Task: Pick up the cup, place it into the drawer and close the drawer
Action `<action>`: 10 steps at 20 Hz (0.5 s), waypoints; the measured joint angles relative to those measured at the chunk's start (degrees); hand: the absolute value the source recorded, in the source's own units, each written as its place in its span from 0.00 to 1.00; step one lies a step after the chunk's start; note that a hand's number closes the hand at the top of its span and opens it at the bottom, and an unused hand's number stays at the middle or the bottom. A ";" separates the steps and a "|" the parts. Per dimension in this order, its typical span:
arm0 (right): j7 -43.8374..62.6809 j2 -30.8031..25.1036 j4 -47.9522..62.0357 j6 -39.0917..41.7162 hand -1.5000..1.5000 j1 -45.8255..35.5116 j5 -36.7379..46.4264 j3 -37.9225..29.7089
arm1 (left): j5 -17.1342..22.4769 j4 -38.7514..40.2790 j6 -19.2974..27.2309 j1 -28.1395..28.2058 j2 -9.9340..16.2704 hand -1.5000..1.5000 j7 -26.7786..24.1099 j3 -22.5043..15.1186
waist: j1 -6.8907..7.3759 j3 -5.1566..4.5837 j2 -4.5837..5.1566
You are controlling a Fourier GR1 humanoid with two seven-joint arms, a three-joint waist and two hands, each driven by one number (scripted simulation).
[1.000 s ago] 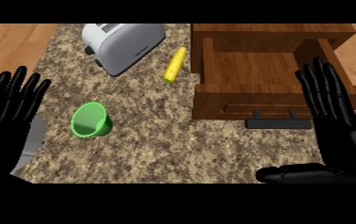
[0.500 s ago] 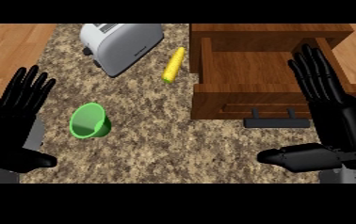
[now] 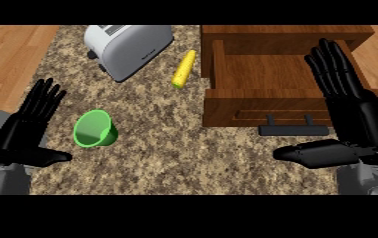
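A green cup [image 3: 94, 129] lies tipped on the speckled counter [image 3: 184, 157] at the left, its mouth facing up and toward me. My left hand [image 3: 28, 127] stands open just left of it, fingers straight, thumb low, not touching the cup. The wooden drawer [image 3: 269, 84] is pulled open at the right, its black handle [image 3: 292, 130] at the front; nothing shows inside it. My right hand [image 3: 347, 107] is open over the drawer's right side, fingers pointing away, thumb stretched out below the handle.
A silver toaster [image 3: 125, 47] sits at the back of the counter. A yellow corn cob [image 3: 184, 68] lies between the toaster and the drawer. Wooden floor [image 3: 26, 52] shows past the counter's left edge.
Both hands have moved inward and up: the left hand has come closer to the cup, the right hand further over the drawer. Cup and drawer have not moved.
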 measured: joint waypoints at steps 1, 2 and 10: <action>0.41 0.36 -0.02 -0.50 0.00 -0.60 0.64 0.50 | -1.38 2.81 -0.13 -0.41 -0.07 0.00 -2.08 0.00 | -0.04 0.01 0.02; 0.96 0.15 0.46 -0.48 0.00 -1.68 0.46 0.11 | -2.27 4.89 -0.03 -0.90 0.05 0.00 -3.28 0.18 | -0.02 0.00 0.01; 1.24 -0.84 3.48 0.31 0.00 -5.29 -0.73 -2.21 | -10.56 26.59 0.37 -7.47 0.73 0.00 -16.91 -0.13 | -0.27 -0.03 0.08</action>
